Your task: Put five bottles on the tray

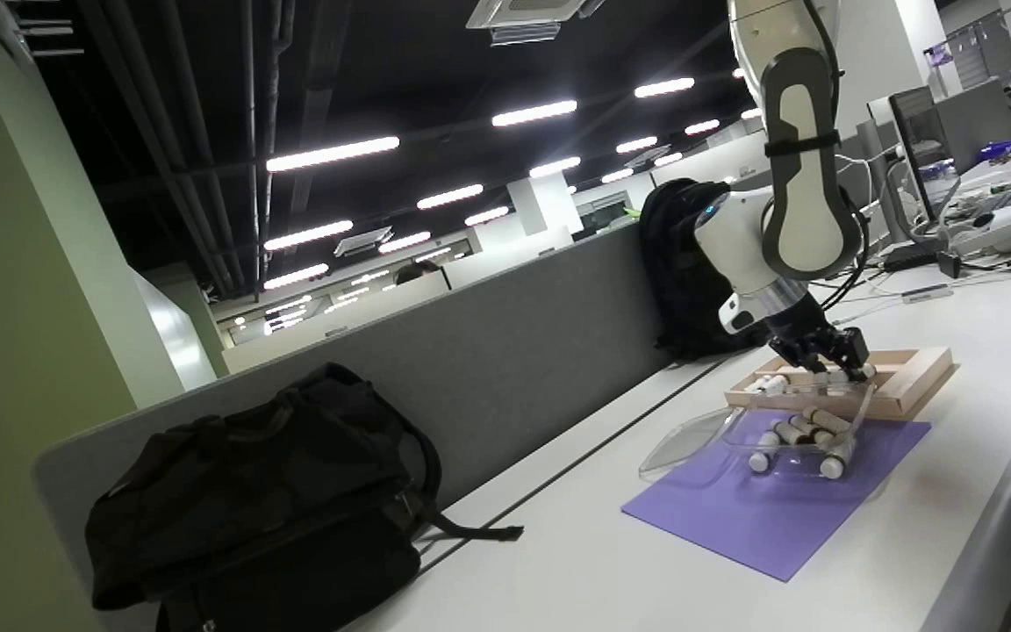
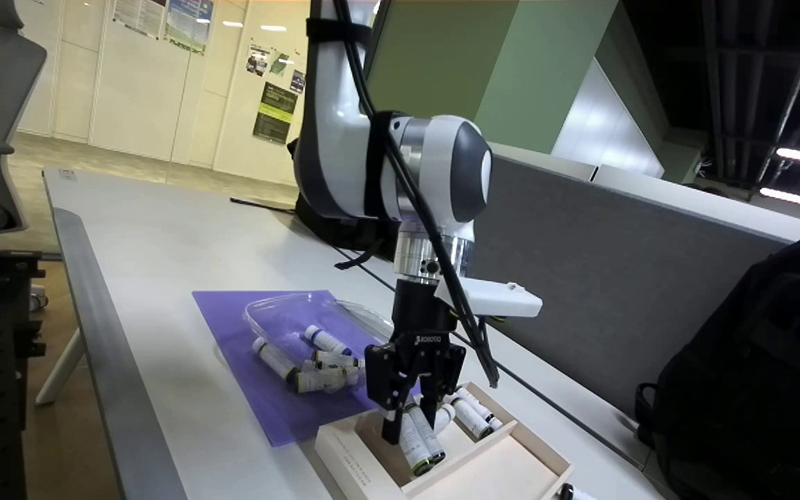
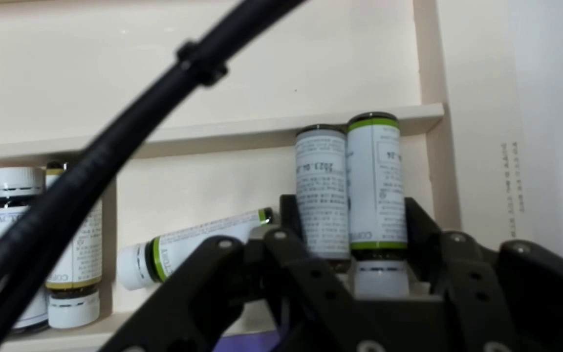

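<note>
Gripper (image 3: 352, 217) is clamped on two bottles at once, side by side: a grey-white-labelled bottle (image 3: 321, 190) and a green-banded bottle (image 3: 377, 181). Jaws stand partway apart, just enough to span the pair. Fingers (image 2: 391, 427) sit against the outer flanks, one per bottle; the bottles lie flush together in the middle. Grip is toward the cap half: the green-banded one shows its white cap down between the fingers, its neighbour's cap is hidden by the linkage. Base ends point to the divider (image 3: 242, 128) of the tray (image 2: 504, 465). Held pair is within the tray outline, over or in the compartment nearer the purple mat (image 1: 751, 522); can't tell if it touches floor or divider. Same compartment: a loose bottle (image 3: 198, 244) lies askew just beside one finger, contact unclear. Two others (image 3: 83, 249) lie at the far end, caps facing opposite ways, partly covered in the wrist view by a black cable (image 3: 142, 117). More bottles (image 2: 275, 359) lie jumbled in a clear plastic container (image 2: 276, 301) on the mat; overlap makes the count unclear.
</note>
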You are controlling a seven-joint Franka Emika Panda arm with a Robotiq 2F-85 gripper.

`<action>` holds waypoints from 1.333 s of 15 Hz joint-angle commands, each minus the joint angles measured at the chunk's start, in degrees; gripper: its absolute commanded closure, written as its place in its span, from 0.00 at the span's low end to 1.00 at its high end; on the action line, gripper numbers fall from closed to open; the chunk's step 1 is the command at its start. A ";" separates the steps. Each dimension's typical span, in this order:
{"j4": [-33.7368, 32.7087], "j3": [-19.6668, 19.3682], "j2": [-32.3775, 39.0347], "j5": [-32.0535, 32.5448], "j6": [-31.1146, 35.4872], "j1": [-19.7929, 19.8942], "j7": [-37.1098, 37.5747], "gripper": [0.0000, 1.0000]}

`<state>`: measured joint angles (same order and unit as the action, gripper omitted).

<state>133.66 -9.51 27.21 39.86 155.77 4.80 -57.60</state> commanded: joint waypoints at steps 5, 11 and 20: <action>1.38 0.36 -1.79 3.82 -0.44 0.34 3.87 0.18; -0.13 0.77 -5.01 0.88 -1.93 1.23 6.27 0.00; -9.34 3.76 -0.74 -22.35 -12.29 4.04 10.76 0.00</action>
<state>128.67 -7.04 23.85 21.75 146.85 8.32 -51.71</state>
